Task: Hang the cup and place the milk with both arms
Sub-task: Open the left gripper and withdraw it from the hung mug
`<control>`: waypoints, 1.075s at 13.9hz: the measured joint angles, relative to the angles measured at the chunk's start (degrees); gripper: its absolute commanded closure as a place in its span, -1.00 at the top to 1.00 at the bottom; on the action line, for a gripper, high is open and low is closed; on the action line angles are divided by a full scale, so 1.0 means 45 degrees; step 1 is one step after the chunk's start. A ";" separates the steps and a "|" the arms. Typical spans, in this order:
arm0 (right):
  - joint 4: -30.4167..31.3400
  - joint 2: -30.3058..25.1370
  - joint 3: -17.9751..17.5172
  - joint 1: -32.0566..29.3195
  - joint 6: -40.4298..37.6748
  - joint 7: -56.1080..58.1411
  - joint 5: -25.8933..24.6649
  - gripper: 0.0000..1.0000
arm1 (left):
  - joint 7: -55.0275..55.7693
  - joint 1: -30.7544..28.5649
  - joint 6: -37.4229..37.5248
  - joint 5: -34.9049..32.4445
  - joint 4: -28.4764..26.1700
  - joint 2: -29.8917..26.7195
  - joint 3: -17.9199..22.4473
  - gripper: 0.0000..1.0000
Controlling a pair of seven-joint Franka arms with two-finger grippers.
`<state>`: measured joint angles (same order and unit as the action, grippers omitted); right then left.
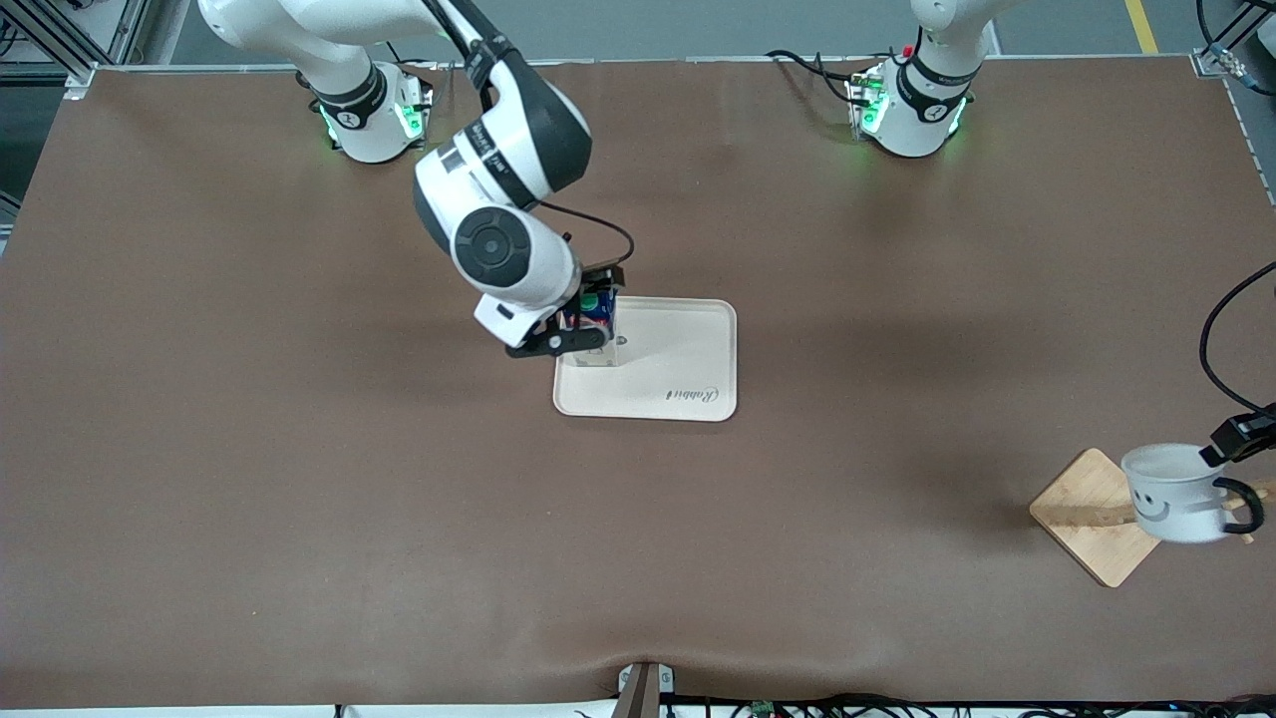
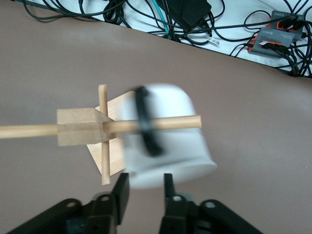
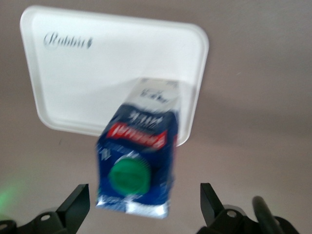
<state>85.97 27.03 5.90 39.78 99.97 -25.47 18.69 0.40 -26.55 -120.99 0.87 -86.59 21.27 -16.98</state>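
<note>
The white cup [image 1: 1176,494] with the smiley face hangs by its black handle [image 2: 146,122] on a wooden peg [image 2: 183,122] of the rack [image 2: 78,127]. This is at the left arm's end of the table. My left gripper [image 2: 145,189] is open just beside the cup's rim, with the fingers apart and holding nothing. The dark-blue milk [image 1: 595,321] with the green cap [image 3: 129,176] stands on the white tray [image 1: 688,349], at its edge toward the right arm's end. My right gripper [image 3: 144,202] is wide open around the carton's top, with both fingers clear of it.
The rack's square wooden base [image 1: 1092,519] lies under the cup. Cables and a power strip [image 2: 278,34] run along the table edge nearest the front camera. The tray's bare part [image 3: 73,73] carries a "Rabbit" mark.
</note>
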 measured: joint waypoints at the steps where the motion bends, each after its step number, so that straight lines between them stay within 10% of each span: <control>1: -0.0052 -0.0013 0.0152 -0.0244 -0.0031 0.0000 0.0000 1.00 | -0.0001 0.0032 -0.0022 0.0000 0.0007 0.0004 -0.0042 1.00; 6: -0.0182 -0.0294 0.0354 -0.1445 -0.0709 -0.0057 0.0054 1.00 | -0.0001 0.0583 -0.0048 -0.0058 0.0181 -0.0098 -0.0186 1.00; 15: 0.0640 -0.0239 0.0186 0.0259 0.1151 -0.1910 0.0060 1.00 | -0.0003 0.0972 0.2885 -0.0549 0.0223 -0.1244 -0.0384 1.00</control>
<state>88.85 25.96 6.73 40.95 105.15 -34.06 18.96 0.38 -22.18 -108.01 -1.60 -85.59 15.67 -18.71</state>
